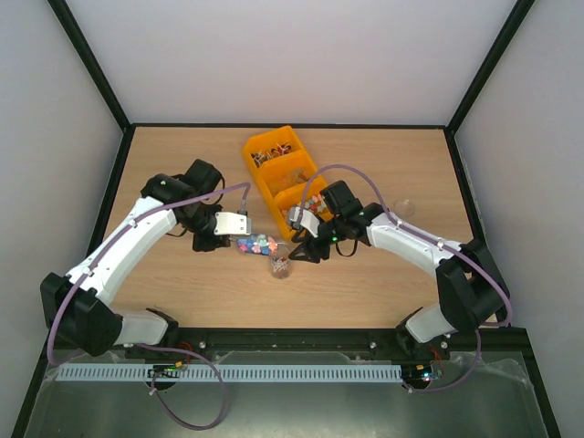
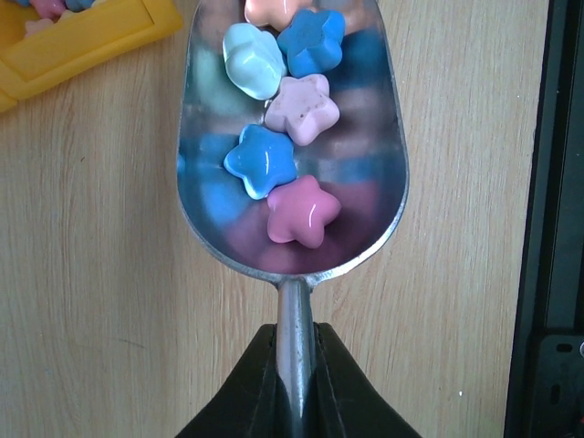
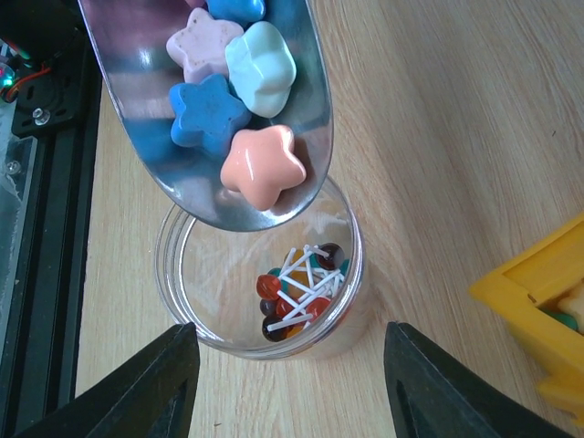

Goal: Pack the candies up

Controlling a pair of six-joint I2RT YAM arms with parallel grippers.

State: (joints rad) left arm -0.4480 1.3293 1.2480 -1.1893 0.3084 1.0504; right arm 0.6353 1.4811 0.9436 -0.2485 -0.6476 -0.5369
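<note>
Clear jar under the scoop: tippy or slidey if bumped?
Probably slides rather than tips: the jar looks wide and flat-bottomed. Likely light, holding only a few lollipops. Smooth clear wall may be slippery to grip.

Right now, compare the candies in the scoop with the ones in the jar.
Shape: the scoop candies are chunky stars; the jar candies are small balls on white sticks.
Colour: the scoop candies are pastel pink, blue, white and peach; the jar candies are darker red, orange and brown.
Place: the scoop candies lie on the metal scoop, its tip over the jar; the jar candies lie at its bottom.
Both kinds look glossy.
</note>
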